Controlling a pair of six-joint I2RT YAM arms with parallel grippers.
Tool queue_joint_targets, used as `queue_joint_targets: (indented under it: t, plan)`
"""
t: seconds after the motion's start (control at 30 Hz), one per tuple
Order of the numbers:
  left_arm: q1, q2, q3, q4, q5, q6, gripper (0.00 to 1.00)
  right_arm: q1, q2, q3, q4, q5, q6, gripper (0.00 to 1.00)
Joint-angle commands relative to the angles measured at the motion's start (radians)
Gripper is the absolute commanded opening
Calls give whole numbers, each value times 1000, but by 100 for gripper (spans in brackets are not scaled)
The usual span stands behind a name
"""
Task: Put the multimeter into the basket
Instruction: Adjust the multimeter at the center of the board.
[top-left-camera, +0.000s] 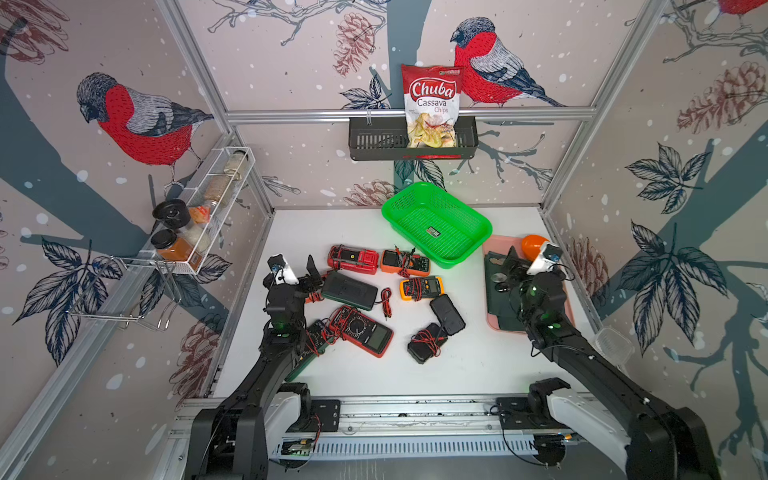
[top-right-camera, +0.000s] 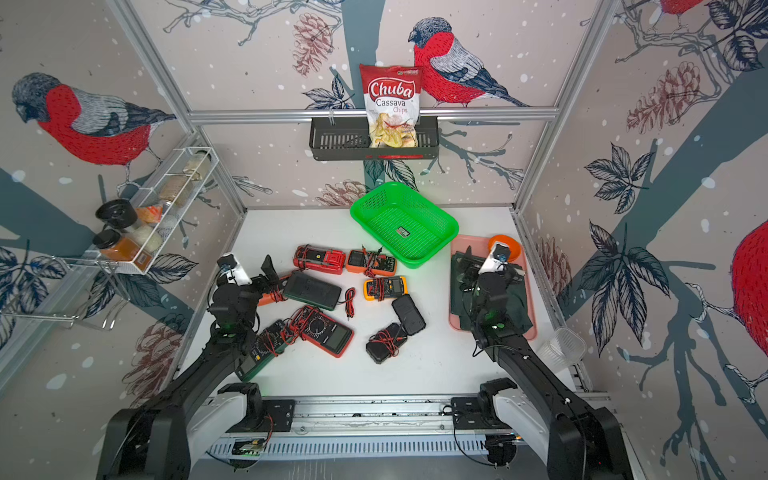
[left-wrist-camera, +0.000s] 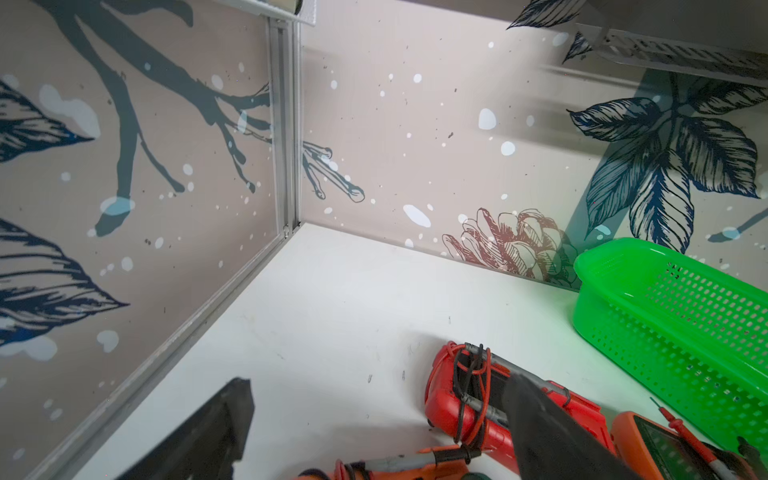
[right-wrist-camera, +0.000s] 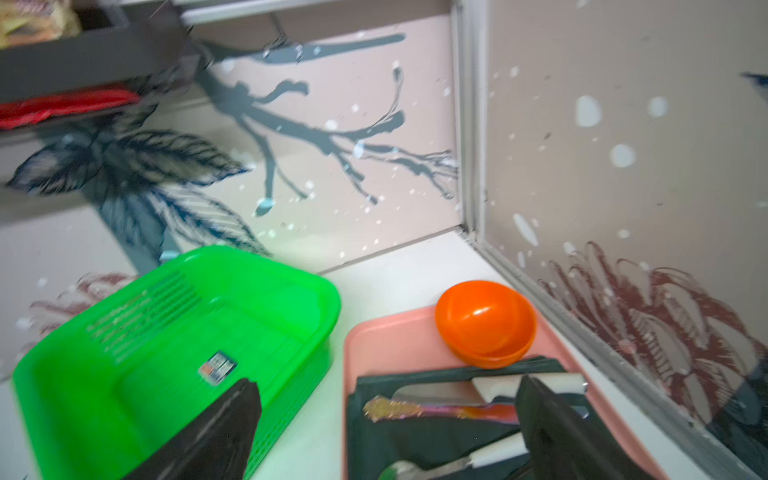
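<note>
The left gripper (left-wrist-camera: 378, 386) hangs with jaws spread wide and empty; a red multimeter (top-left-camera: 353, 259) lies on the tabletop (top-left-camera: 457, 365) just ahead of it, other multimeters (top-left-camera: 361, 328) crowding its right; the green basket (top-left-camera: 457, 216), farther ahead, holds only a small label (top-left-camera: 434, 231); the right gripper (right-wrist-camera: 388, 384), likewise agape, hovers over a pink tray (right-wrist-camera: 395, 332) bearing an orange bowl (right-wrist-camera: 484, 322) and cutlery (right-wrist-camera: 440, 409).

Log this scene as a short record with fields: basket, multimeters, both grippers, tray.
basket: bright green rectangular perforated plastic basket, at the table's back, empty but for a small sticker
multimeters: several, all on the white table, none in the basket
left gripper: open, empty, by the far red multimeter
right gripper: open, empty, above the pink plastic tray
tray: orange bowl, dark cloth with cutlery
</note>
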Motion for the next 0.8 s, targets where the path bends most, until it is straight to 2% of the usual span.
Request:
queue_joint_targets:
  t: [0.0,0.13,0.23,0.37,0.57,0.77]
  plan:
    - [-3,-23,19,-152,16,-115,97,132,42,87,-279,112,39,100]
    - [-5,-39,29,-218,99,-175,97,267,165,199,-397,102,74,100]
    - [-9,-51,26,-245,144,-216,97,328,293,304,-467,14,75,100]
    - [-18,-80,26,-282,147,-239,97,392,534,497,-622,-109,-1,100]
    - [-25,-124,25,-297,138,-245,97,416,762,650,-689,-230,-209,100]
    - [-28,-145,25,-312,130,-248,97,416,871,749,-697,-350,-329,99]
